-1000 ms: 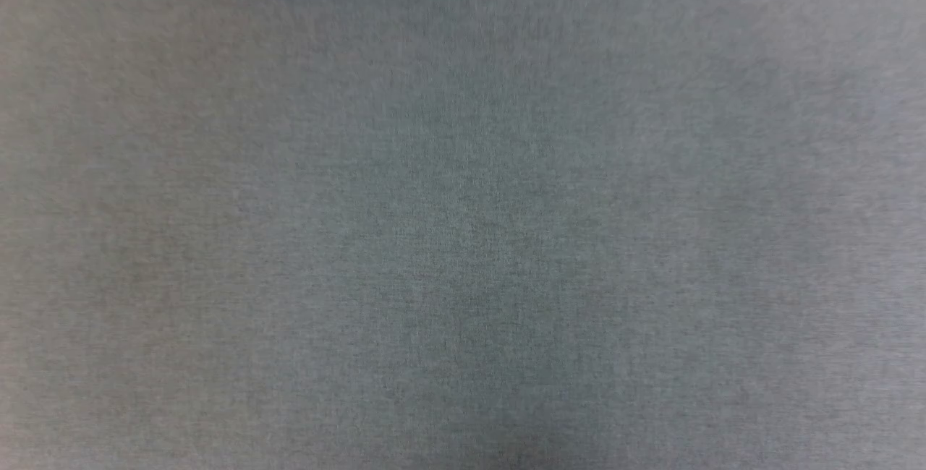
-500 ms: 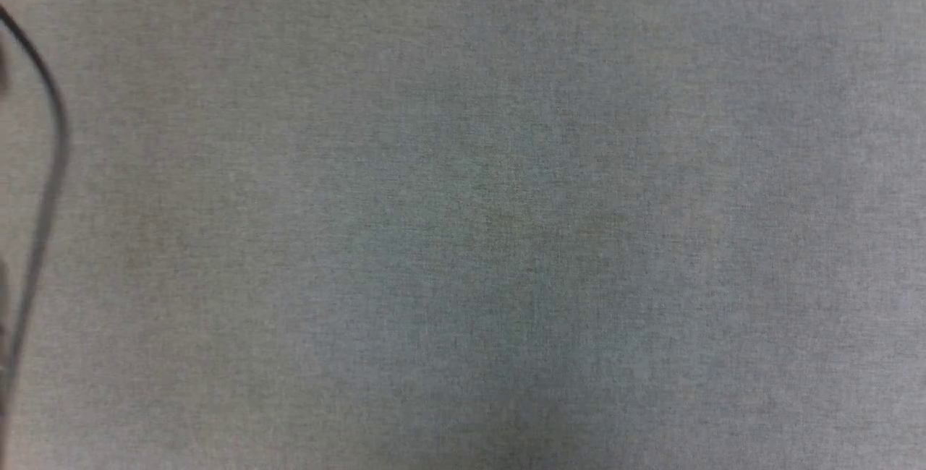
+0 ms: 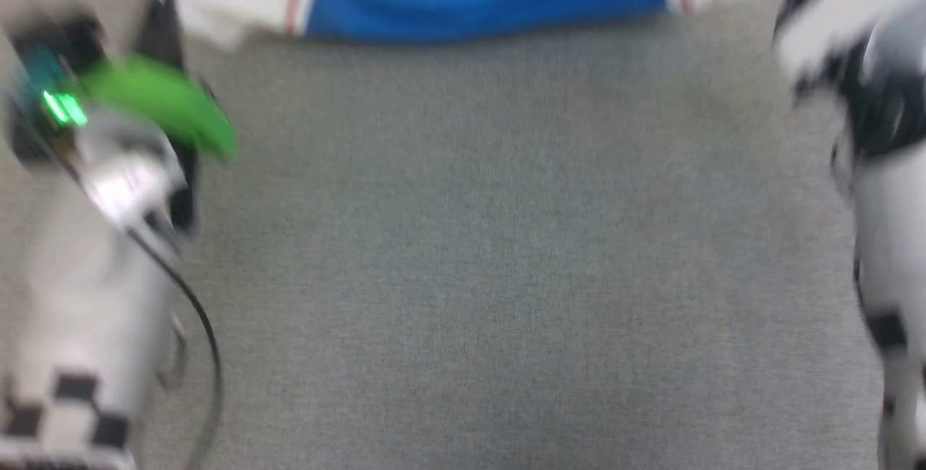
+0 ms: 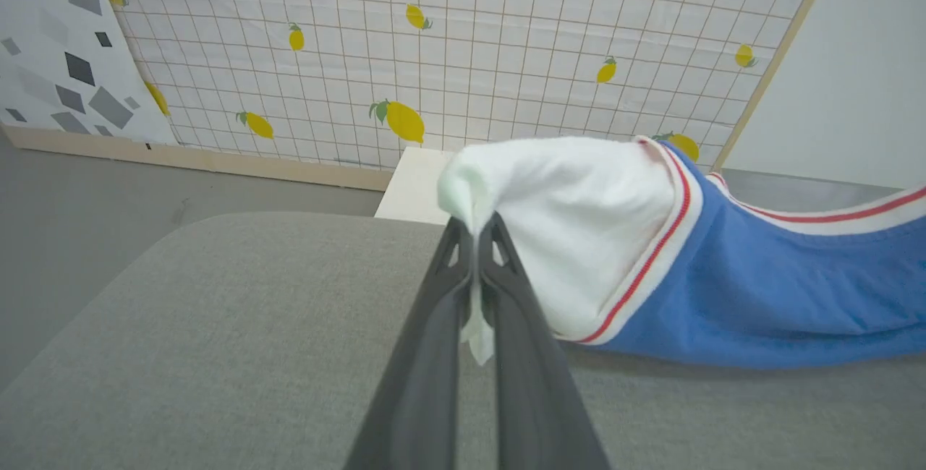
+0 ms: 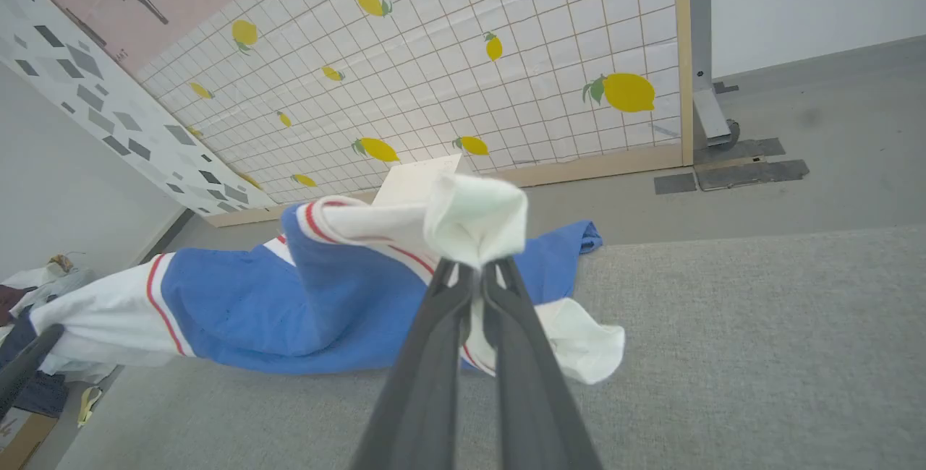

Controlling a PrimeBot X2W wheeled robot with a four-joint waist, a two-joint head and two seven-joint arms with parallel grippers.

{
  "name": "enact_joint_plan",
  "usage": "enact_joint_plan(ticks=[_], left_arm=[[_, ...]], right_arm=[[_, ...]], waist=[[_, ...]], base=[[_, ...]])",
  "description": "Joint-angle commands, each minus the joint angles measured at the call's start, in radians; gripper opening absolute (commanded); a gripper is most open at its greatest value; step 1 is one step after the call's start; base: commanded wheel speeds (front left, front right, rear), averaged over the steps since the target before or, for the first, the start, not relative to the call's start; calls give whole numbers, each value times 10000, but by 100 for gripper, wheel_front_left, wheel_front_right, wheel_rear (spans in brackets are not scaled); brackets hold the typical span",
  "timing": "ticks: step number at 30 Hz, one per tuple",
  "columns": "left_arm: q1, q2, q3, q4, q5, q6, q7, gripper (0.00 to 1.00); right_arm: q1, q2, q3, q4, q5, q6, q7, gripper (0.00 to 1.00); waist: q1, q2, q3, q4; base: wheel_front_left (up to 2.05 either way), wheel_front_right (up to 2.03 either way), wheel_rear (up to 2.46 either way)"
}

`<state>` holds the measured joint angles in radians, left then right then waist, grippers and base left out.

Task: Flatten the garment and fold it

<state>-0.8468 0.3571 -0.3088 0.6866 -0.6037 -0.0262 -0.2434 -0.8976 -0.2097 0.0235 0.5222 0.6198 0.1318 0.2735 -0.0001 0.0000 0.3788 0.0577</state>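
A: Checking the left gripper (image 4: 475, 228): its two dark fingers are pressed together on a pinch of white sleeve cloth. A scrap of the cloth pokes out below the tips.

B: And the right gripper (image 5: 472, 267)?

A: Same. It is clamped on a bunched white sleeve end, which puffs out above the tips.

B: Where is the garment (image 5: 253, 304)?

A: It is a blue jersey with white sleeves edged in red stripes. It hangs between the two grippers, raised at both sleeves. The blue body sags onto the grey fabric surface (image 5: 723, 354). In the right wrist view a white flap and a blue corner lie on that surface past the fingers.

B: Head view?

A: Blurred. The blue body runs along the top edge with white on either side, and one arm shows at each side.

B: Background?

A: A lemon-print grid panel (image 4: 434, 58) stands beyond the surface's far edge.
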Motion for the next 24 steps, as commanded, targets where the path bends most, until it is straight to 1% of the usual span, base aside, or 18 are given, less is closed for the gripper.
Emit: enact_joint_plan(ticks=[1, 3, 6, 9, 11, 13, 18, 20, 24], left_arm=[[731, -190, 44, -255, -248, -40, -77, 0], [1740, -243, 17, -604, -388, 10, -72, 0], [3078, -255, 116, -1171, -660, 188, -49, 0], [4360, -428, 311, -1808, -1159, 431, 125, 0], [5105, -531, 456, -2144, -1551, 519, 314, 0], [5768, -546, 557, -2431, -1784, 668, 455, 0], [7172, -531, 746, -3059, -2275, 1046, 897, 0], [7682, -535, 911, -3356, -2581, 1261, 1169, 0], [8559, -302, 1106, -4145, -2763, 1774, 1569, 0]], right_arm=[[810, -170, 147, -260, 160, -11, -125, 0], [1954, -208, 208, -573, 496, -11, -209, 0], [3374, -266, 262, -966, 626, -11, -412, 0], [4623, -360, 329, -1260, 374, -11, -559, 0], [5279, -297, 190, -1346, 368, -11, -595, 0], [5821, -364, 140, -1441, 181, -11, -618, 0], [6978, -441, -372, -1689, -81, -11, -544, 0], [7429, -525, -564, -1920, -288, -11, -455, 0], [8255, -529, -952, -2552, -510, -11, -73, 0]], waist=[[1, 0, -1477, 74], [1, 0, -1843, 50], [1, 0, -2250, -17], [1, 0, -2536, -23], [1, 0, -2663, -23], [1, 0, -2786, -38], [1, 0, -3174, -5], [1, 0, -3299, -8], [1, 0, -3489, -7]], base=[[0, 0, 0], [0, 0, 0], [0, 0, 0], [0, 0, 0], [0, 0, 0], [0, 0, 0], [0, 0, 0], [0, 0, 0], [0, 0, 0]])
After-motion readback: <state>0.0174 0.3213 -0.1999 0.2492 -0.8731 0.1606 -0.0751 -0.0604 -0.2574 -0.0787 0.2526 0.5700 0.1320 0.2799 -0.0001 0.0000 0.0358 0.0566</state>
